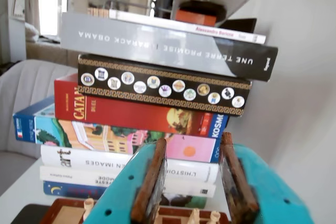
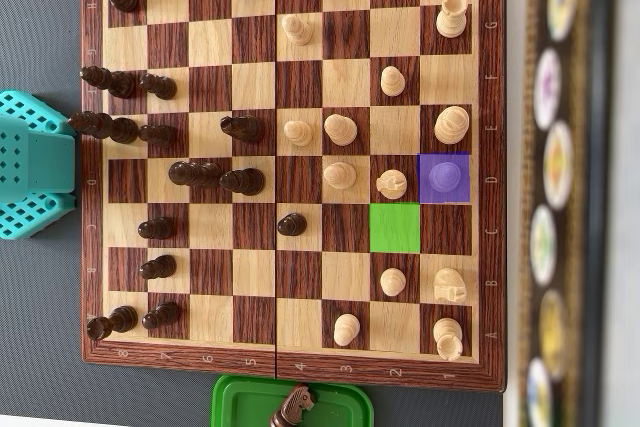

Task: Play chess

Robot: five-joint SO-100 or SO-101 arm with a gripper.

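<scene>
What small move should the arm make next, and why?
Probably swing the gripper across the board toward the pale piece on the purple-marked square. The gripper is open and empty, off the board's left edge in the overhead view; the green-marked square diagonally next to that piece is free.

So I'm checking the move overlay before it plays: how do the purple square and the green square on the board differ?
The purple square has a pale piece standing on it, tinted by the overlay; the green square is bare. In the overhead view purple sits in the board's rightmost column of squares, green one column left and one row lower, so they touch only at a corner. Both are same-size solid colour highlights on the light pieces' side.
</scene>
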